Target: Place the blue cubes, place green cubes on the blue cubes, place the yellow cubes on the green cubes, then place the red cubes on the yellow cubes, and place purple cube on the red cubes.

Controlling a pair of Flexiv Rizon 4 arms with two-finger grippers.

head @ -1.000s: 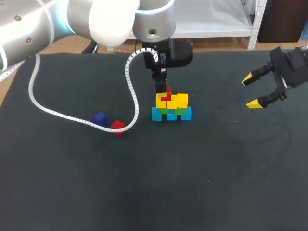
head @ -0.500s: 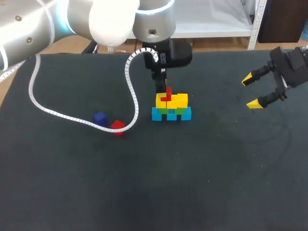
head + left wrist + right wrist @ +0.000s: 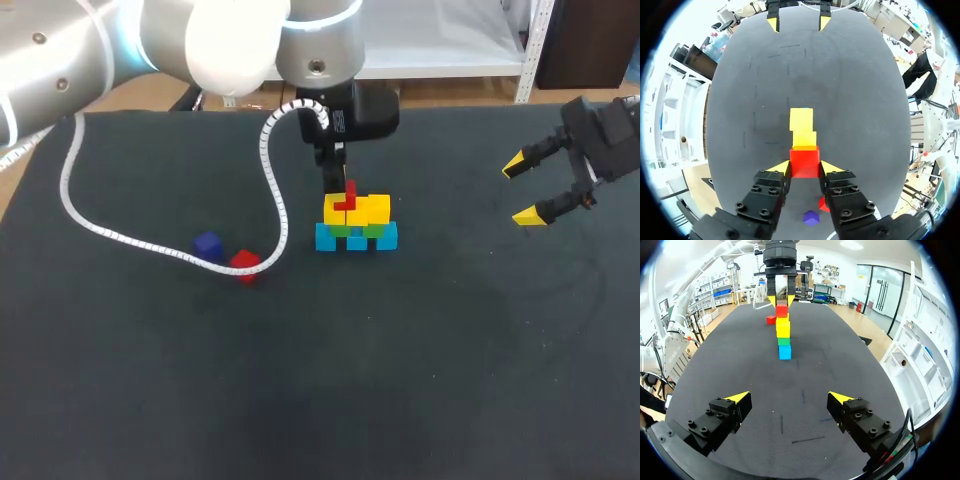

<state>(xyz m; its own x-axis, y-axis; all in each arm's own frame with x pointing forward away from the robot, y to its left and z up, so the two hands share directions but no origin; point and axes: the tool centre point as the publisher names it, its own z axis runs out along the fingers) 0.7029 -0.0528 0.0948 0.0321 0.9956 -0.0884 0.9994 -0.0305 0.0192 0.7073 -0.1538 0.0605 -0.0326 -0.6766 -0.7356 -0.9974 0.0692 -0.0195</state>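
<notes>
A stack stands mid-table: blue cubes (image 3: 356,238) at the bottom, green cubes (image 3: 357,229) on them, yellow cubes (image 3: 360,209) on top. My left gripper (image 3: 345,192) points down over the stack's left side, shut on a red cube (image 3: 804,161) that sits at the top of a yellow cube (image 3: 804,138). In the right wrist view the red cube (image 3: 782,310) tops the column, held by the left gripper (image 3: 781,300). A purple cube (image 3: 207,244) and a second red cube (image 3: 243,262) lie loose to the left. My right gripper (image 3: 530,190) hangs open and empty at the far right.
The left arm's white coiled cable (image 3: 150,243) hangs above the table and, in the head view, passes across the loose purple and red cubes. The dark tabletop (image 3: 420,380) stretches bare in front of the stack and between the stack and the right gripper.
</notes>
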